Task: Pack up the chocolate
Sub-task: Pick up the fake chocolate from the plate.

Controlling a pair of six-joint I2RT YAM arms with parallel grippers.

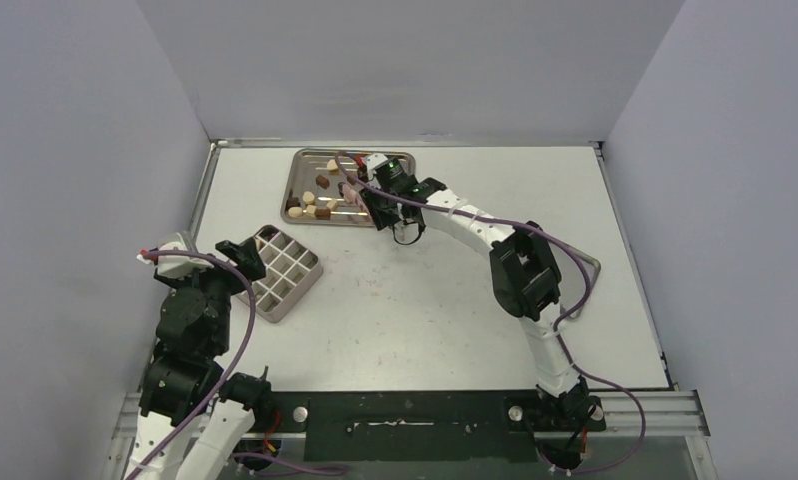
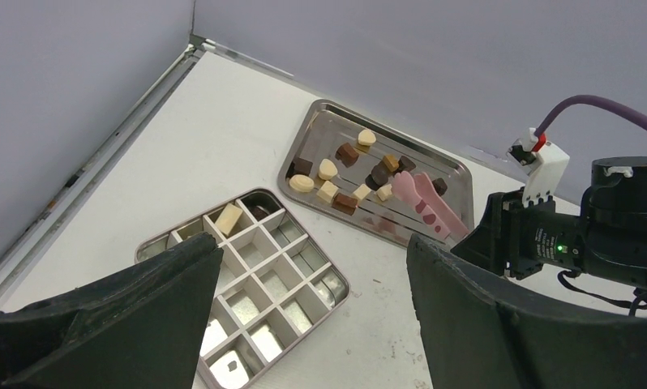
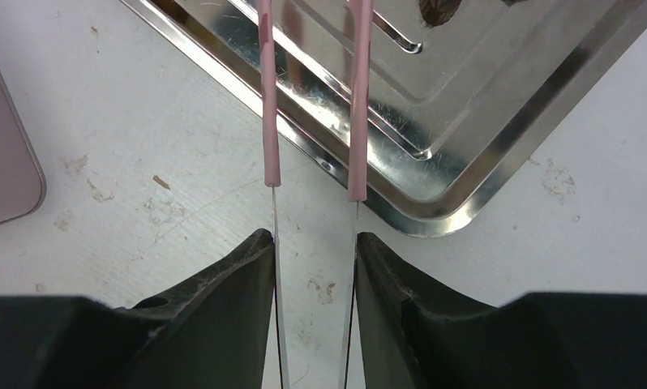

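Several small chocolate chunks (image 1: 315, 200), dark, brown and cream, lie on a steel tray (image 1: 407, 156) at the back; the left wrist view shows them too (image 2: 353, 174). A pink divided box (image 1: 287, 272) sits in front of the tray, with one cream chunk (image 2: 229, 219) and one dark chunk (image 2: 259, 212) in its far cells. My right gripper (image 1: 378, 203) is shut on pink tongs (image 3: 269, 105), whose tips reach over the tray (image 3: 466, 130). My left gripper (image 2: 314, 243) is open and empty, over the box's near left side.
The tongs' pink arms (image 2: 430, 203) lie across the tray's near right part. A dark chunk (image 3: 438, 10) lies just past the tong tips. A metal edge (image 1: 595, 268) shows behind my right arm's elbow. Grey walls close in the table on three sides.
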